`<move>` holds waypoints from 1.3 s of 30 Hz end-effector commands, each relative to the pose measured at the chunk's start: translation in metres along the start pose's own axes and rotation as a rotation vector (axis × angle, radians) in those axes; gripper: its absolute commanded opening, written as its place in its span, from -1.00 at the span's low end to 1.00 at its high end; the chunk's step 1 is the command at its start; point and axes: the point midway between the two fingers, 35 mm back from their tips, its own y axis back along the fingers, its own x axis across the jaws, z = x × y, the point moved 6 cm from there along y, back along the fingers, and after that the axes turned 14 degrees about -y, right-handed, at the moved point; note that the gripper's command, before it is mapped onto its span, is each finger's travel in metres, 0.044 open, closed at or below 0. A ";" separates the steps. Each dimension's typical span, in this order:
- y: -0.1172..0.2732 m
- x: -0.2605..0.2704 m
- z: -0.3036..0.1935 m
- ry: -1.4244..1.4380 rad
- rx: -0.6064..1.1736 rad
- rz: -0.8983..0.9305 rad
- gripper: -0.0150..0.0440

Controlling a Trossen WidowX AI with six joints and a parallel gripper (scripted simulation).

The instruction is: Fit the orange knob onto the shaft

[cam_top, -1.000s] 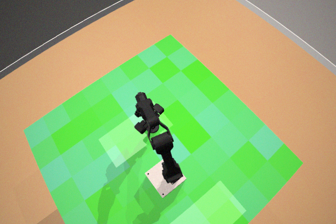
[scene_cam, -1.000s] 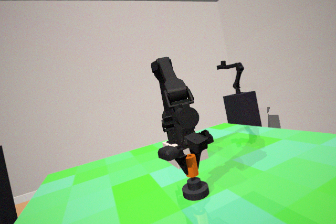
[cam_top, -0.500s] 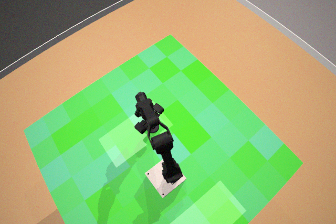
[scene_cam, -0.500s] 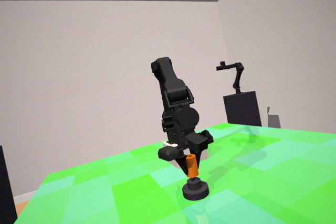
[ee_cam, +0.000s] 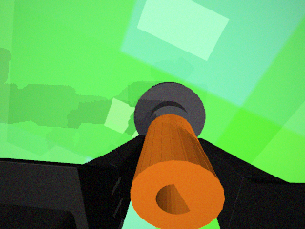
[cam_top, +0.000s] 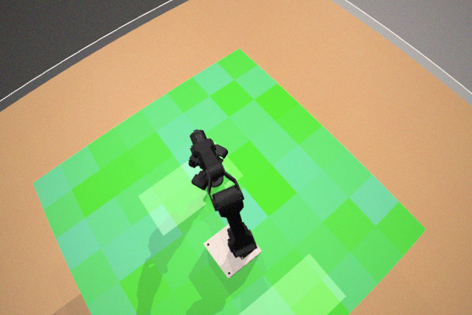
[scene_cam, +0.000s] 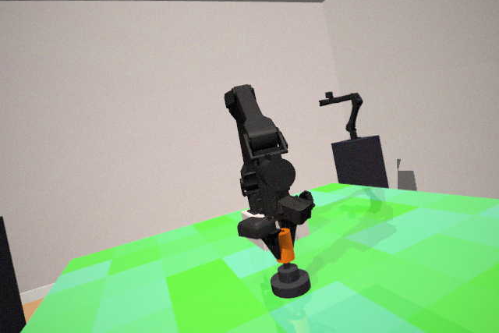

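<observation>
The orange knob point(scene_cam: 285, 246) point(ee_cam: 164, 148) stands nearly upright between the fingers of my gripper point(scene_cam: 287, 245), which is shut on it. In the wrist view the D-shaped hole shows in the knob's upper end. The knob is right above the dark round pedestal point(scene_cam: 298, 285) point(ee_cam: 194, 106). A short dark piece of the shaft point(scene_cam: 286, 265) shows between the knob's lower end and the pedestal's raised middle. The knob is not down on the pedestal. The shaft's flat side cannot be seen. In the top view the arm hides the knob and pedestal.
The arm's pale base plate point(cam_top: 219, 252) lies on the green patchwork table top point(cam_top: 266, 125). In the exterior view a dark block point(scene_cam: 359, 161) with a thin dark arm point(scene_cam: 353, 113) on it stands behind the table. Another dark upright shape point(scene_cam: 8, 281) is at the left edge.
</observation>
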 end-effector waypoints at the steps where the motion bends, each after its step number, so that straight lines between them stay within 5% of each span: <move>1: -0.001 0.000 0.000 0.029 -0.001 0.002 -0.49; 39: 0.003 0.000 0.001 0.029 -0.001 0.002 -0.49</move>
